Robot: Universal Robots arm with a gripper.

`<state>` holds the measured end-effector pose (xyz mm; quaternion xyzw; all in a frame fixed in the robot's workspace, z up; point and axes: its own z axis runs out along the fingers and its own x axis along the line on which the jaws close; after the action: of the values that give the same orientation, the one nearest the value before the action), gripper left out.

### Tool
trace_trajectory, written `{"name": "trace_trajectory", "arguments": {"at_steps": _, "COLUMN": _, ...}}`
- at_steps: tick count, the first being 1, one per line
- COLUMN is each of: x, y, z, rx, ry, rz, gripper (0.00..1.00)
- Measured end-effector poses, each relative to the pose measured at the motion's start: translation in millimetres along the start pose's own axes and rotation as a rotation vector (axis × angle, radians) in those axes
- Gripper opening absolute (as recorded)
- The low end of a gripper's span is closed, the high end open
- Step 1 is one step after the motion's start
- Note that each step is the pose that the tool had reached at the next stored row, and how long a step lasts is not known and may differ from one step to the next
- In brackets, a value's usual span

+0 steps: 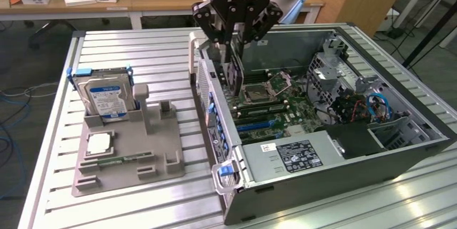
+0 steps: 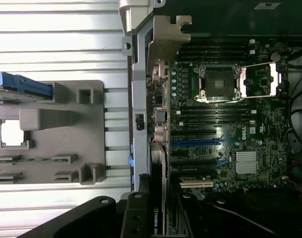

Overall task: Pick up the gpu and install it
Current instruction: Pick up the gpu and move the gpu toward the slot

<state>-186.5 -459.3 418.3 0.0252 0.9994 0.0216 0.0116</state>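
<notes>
Over the Dell motherboard, Robotiq jaws grip gpu.

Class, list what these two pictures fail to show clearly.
Exterior view: top edge of the gpu, hidden inside the end effector.
Wrist view: face of the gpu, seen edge-on and cut by the frame edge.
Exterior view: label text on the hard drive, too small to read.

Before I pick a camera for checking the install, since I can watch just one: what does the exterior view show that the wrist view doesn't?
Exterior view: the fingers gripping the gpu upright above the open case, plus the labelled power supply. Wrist view: the motherboard from straight above, with its finned silver heatsink. Both: the CPU socket, the grey fixture and the hard drive.
</notes>
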Motion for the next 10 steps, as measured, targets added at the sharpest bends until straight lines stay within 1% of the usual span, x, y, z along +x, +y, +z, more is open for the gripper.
{"name": "trace_trajectory", "arguments": {"at_steps": 10, "x": -17.9, "y": 0.9, "z": 0.5, "rx": -0.0004, "ry": 0.0003, "rz": -0.008, "gripper": 0.26}}
